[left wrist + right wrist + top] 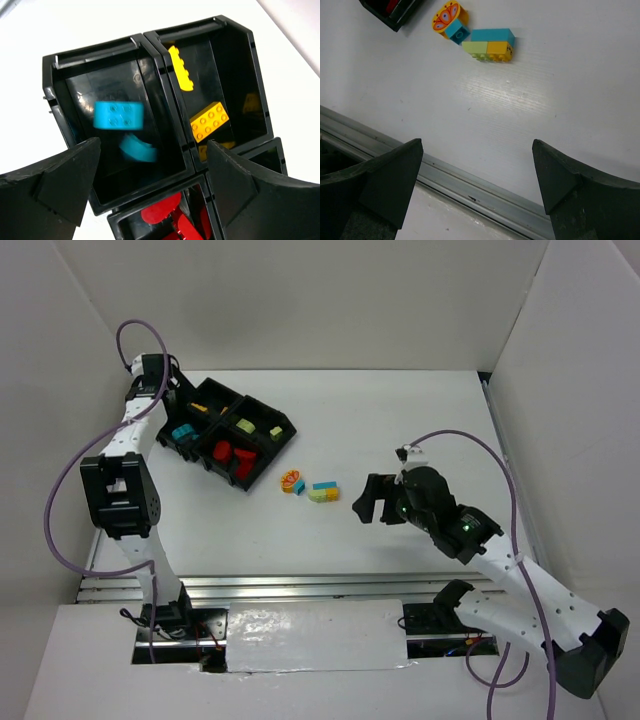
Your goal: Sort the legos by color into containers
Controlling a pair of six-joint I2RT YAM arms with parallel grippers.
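We take this for a robotics lab test cell. A bare white tabletop is boxed in by plain white panels at the back and both sides. Two robot arms, the left arm and the right arm, stand by an aluminium rail at its near edge, with purple cables looping loose. A black tray and toy bricks lie on it.
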